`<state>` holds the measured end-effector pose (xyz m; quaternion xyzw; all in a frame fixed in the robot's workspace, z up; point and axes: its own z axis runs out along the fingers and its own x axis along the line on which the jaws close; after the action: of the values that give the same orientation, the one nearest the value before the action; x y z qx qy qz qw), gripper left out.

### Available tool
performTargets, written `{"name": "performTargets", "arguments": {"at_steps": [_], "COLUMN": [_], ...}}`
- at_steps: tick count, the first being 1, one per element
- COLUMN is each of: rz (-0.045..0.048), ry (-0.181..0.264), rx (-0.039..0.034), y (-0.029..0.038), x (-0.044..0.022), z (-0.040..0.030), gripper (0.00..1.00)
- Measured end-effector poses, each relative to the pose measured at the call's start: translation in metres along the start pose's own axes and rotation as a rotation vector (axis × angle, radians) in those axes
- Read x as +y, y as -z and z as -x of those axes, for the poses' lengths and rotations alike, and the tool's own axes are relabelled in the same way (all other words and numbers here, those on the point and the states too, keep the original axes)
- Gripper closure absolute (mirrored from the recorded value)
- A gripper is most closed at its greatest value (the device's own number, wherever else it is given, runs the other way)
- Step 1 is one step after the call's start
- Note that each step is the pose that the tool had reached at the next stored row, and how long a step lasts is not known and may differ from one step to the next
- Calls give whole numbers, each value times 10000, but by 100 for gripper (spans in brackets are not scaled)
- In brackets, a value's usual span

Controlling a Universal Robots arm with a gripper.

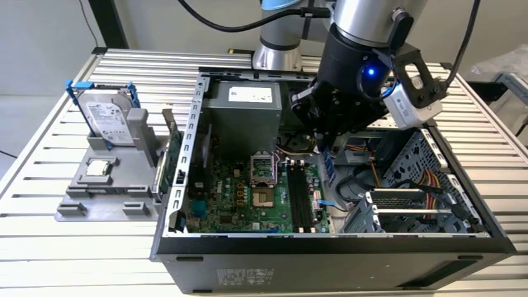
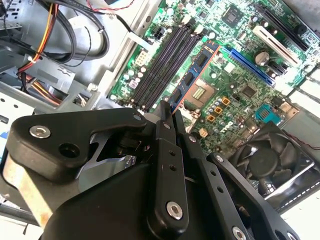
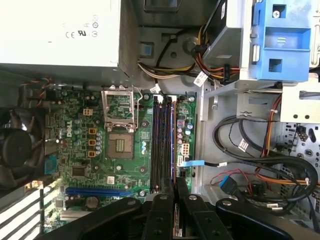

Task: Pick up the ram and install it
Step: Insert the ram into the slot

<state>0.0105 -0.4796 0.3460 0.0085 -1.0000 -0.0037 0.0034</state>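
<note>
The fingers [image 2: 167, 112] clenched the ram [image 2: 192, 75] edge-down over the board, its length parallel to the slots [image 2: 165, 65] just beside it.

The case [image 1: 177, 185] lies open on the surface [image 1: 49, 247], the motherboard [image 1: 247, 198] inside it. A stand [image 1: 107, 185] sits just beside it on the exterior view's left, holding a drive [image 1: 107, 120] upright and a chip [image 1: 98, 167] flat.

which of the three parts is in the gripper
The ram, held in the gripper over the motherboard; the hard drive and processor sit on the grey holder.
</note>
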Motion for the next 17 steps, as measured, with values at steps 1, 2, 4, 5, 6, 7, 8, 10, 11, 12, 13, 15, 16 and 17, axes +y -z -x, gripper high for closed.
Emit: {"name": "performTargets", "arguments": {"at_steps": [1,2,4,5,6,7,8,10,11,12,13,15,16,17], "rz": [-1,-2,-7,-9,-12,-14,-17,-23,-27,-30,-32,-37,-40,-44], "ry": [0,0,0,0,0,0,0,0,0,0,0,-1,0,0], "rx": [1,1,0,0,1,1,1,0,1,1,1,1,1,1], "y": [-1,-2,-10,-11,-13,-15,-17,-21,-23,-25,-28,-32,-35,-38], "x": [0,0,0,0,0,0,0,0,0,0,0,0,0,0], "z": [0,0,0,0,0,0,0,0,0,0,0,0,0,0], "gripper": [100,100,100,100,100,100,100,100,100,100,100,100,100,100]}}
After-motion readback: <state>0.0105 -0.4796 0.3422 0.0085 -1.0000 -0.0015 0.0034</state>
